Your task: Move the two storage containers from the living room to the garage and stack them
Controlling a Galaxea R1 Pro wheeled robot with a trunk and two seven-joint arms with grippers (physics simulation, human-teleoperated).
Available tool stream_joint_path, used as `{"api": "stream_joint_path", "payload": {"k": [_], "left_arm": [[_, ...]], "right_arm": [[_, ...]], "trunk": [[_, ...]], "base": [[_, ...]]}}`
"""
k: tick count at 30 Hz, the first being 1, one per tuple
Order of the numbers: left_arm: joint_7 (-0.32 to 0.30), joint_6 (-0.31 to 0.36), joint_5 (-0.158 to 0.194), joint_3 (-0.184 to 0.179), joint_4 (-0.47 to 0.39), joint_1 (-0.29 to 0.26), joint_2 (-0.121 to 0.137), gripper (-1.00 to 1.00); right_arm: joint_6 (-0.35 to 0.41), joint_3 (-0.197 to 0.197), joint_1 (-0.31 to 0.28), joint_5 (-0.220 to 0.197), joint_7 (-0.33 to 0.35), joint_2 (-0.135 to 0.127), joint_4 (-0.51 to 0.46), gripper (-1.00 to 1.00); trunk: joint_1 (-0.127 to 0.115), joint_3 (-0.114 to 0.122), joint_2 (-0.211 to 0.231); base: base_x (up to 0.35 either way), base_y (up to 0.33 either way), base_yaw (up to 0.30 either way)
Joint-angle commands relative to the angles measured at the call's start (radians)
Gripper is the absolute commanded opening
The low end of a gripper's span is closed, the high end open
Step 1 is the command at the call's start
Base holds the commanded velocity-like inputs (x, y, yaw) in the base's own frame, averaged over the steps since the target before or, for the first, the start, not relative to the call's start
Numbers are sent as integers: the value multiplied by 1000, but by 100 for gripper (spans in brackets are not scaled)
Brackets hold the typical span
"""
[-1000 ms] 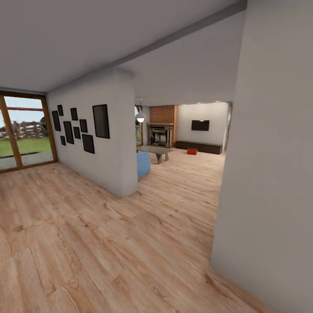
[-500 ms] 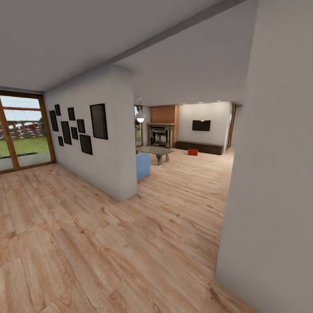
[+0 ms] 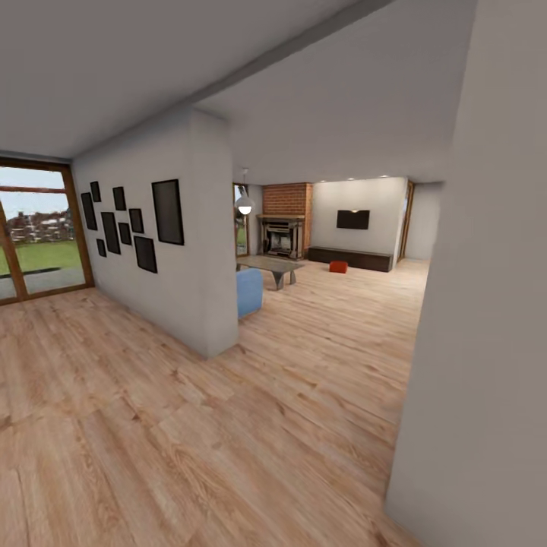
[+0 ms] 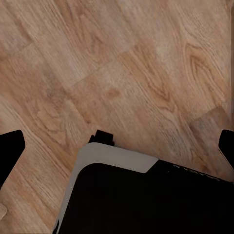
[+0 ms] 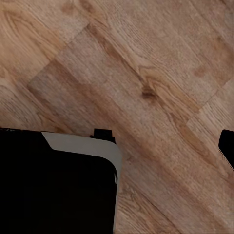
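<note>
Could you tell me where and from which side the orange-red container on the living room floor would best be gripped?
The storage container is too far off to show detail. Sitting low on the wood floor before the dark bench, it probably suits fingers from above on a wall's upper edge.

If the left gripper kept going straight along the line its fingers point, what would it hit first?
Most likely the light wood-plank floor: the left wrist view looks along the fingers straight onto bare planks, with nothing between them. The robot's own dark base sits beside that line. Depth to the floor is unclear.
</note>
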Motion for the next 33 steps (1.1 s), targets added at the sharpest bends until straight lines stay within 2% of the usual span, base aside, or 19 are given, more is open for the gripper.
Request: {"api": "stream_joint_path", "payload": {"k": [1, 27, 33], "left_arm": [[2, -1, 8, -8, 0, -1, 0, 100], [2, -2, 8, -8, 0, -1, -1, 100], [2, -2, 8, -8, 0, -1, -2, 100]], "right_arm": [[-4, 8, -1, -4, -2, 1, 3, 100], [-15, 7, -1, 1, -2, 1, 3, 100], [-12, -3, -1, -11, 0, 4, 2, 100]], "trunk": [[1, -2, -1], [1, -2, -1], [1, -2, -1]], "base": [[322, 0, 0], [323, 0, 0], [323, 0, 0]]}}
